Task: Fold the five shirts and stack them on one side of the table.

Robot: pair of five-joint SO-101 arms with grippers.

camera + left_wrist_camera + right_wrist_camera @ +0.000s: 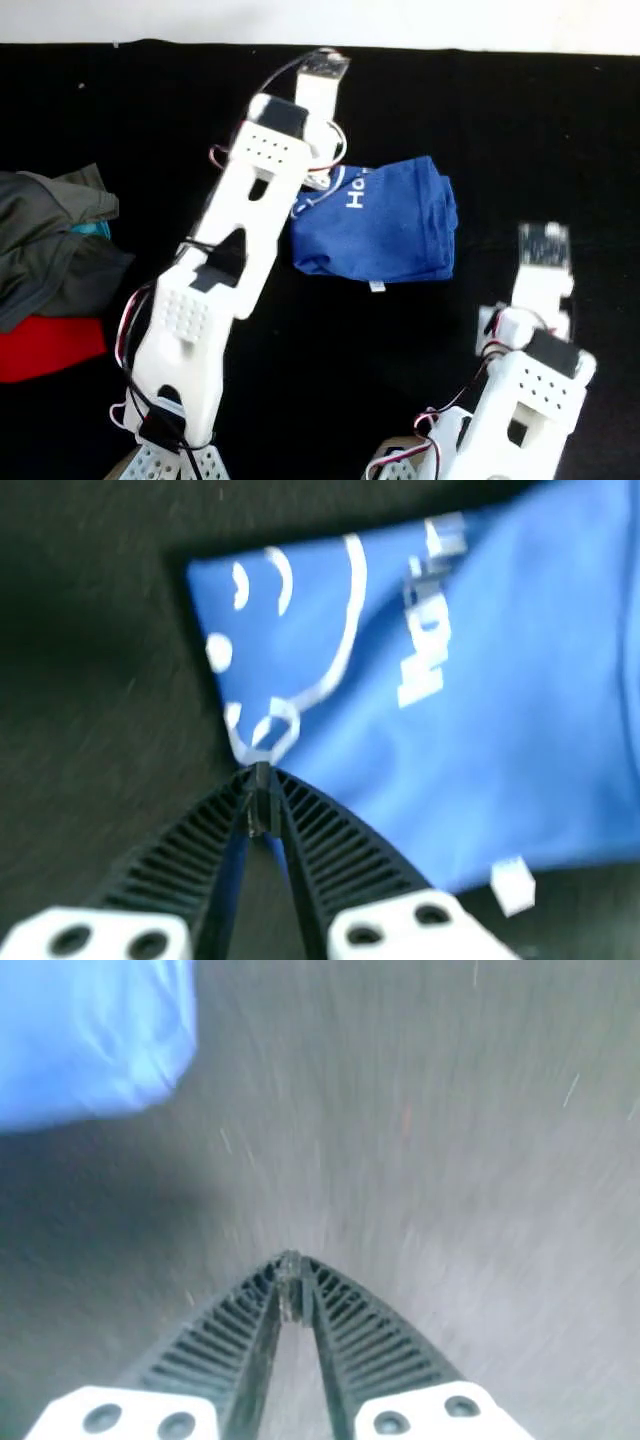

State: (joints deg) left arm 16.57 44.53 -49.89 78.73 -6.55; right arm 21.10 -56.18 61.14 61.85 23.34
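Shirt lies folded into soft blue rectangle.

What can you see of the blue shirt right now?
The blue shirt is soft cloth, folded into a rough, bunched rectangle with white print on top and a small white tag at its near edge. It lies mid-table on the black tabletop, apart from the shirt pile. The left gripper meets its printed edge, tips shut.

The left arm stretches far forward at a slant, wrist tipped down, and the left gripper has its fingertips pressed together. The right arm sits tucked close to its base, with the right gripper likewise closed.
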